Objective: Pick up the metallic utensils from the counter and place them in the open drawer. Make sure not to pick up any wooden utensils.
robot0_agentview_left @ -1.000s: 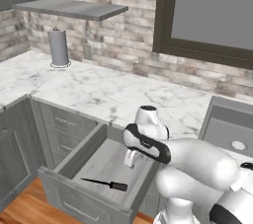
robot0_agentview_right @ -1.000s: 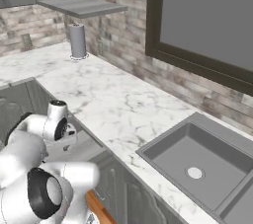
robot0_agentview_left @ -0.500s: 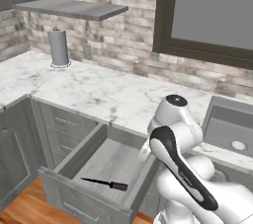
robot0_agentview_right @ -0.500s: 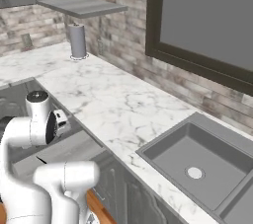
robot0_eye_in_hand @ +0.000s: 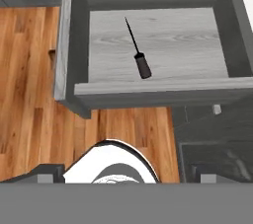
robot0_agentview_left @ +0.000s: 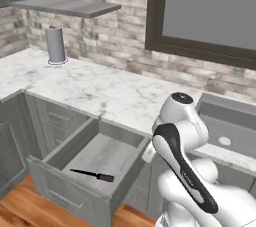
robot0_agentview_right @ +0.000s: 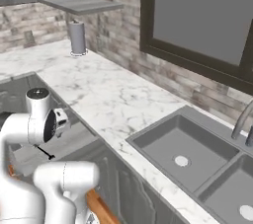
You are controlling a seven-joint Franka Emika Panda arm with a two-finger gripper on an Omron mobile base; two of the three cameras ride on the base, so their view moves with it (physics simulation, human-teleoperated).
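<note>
One screwdriver (robot0_agentview_left: 92, 174) in drawer (robot0_agentview_left: 75, 143) — unmoved; arm raised.

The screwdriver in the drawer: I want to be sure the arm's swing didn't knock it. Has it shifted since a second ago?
No. The screwdriver lies at the same spot on the floor of the drawer, near the front, as before.

You are looking down into the open drawer (robot0_eye_in_hand: 74, 45), which spans the upper part of the frame. A black screwdriver (robot0_eye_in_hand: 137, 53) lies alone on its pale grey floor, near the centre, thin shaft toward the top and thick handle toward the bottom. Wooden floorboards (robot0_eye_in_hand: 29, 80) fill the left and lower middle
</note>
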